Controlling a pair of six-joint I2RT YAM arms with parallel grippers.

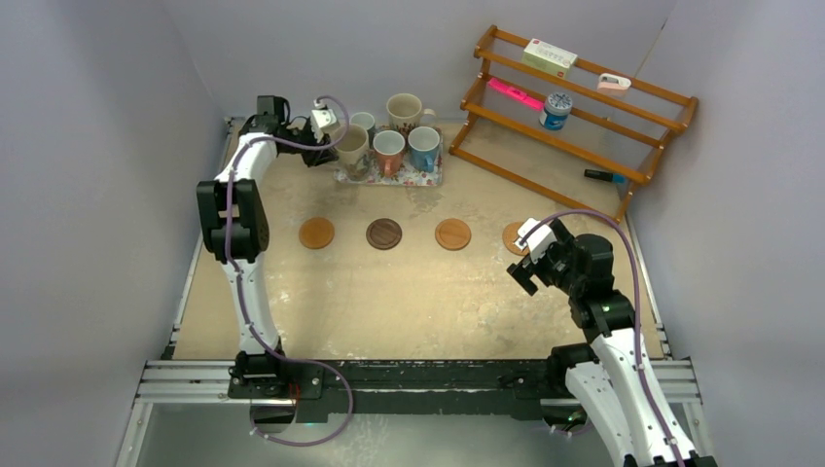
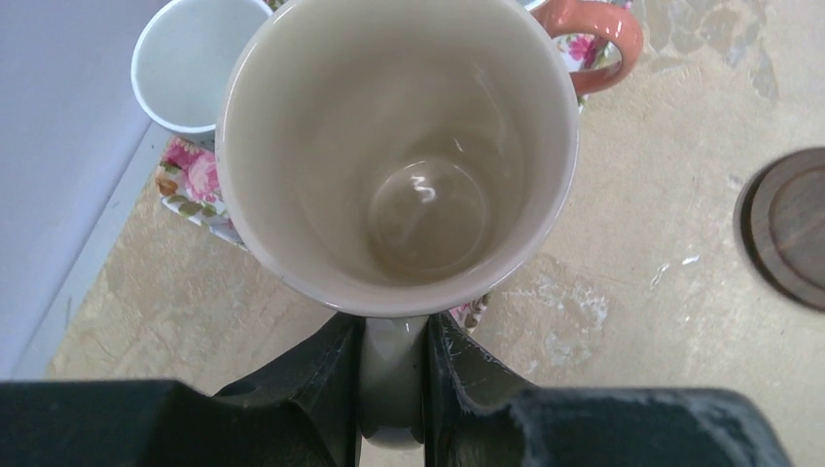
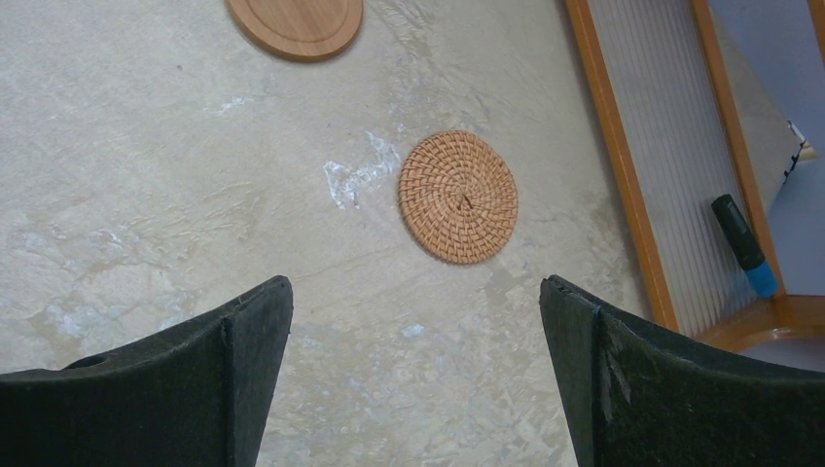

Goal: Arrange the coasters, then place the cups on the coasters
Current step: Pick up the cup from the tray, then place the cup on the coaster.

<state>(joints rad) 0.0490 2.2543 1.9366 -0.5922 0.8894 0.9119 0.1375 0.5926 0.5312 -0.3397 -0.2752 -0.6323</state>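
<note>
Two white-shelled, black-jointed robots, left arm (image 1: 243, 163) and right arm (image 1: 623, 375), trail purple cables (image 1: 336, 404); left gripper (image 2: 394, 339) and right gripper (image 3: 413, 289) bear matte black wedge fingers (image 3: 233, 389).

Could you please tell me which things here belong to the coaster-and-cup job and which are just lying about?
Job: dark coaster, three tan coasters, cream cup held by the left fingers, four other cups.
Lying about: floral tray, wooden rack, tin, box, marker.

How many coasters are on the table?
4, in one row, left to right: tan coaster, dark coaster, second tan coaster, woven coaster, partly behind the right arm. Another may be hidden.
</note>
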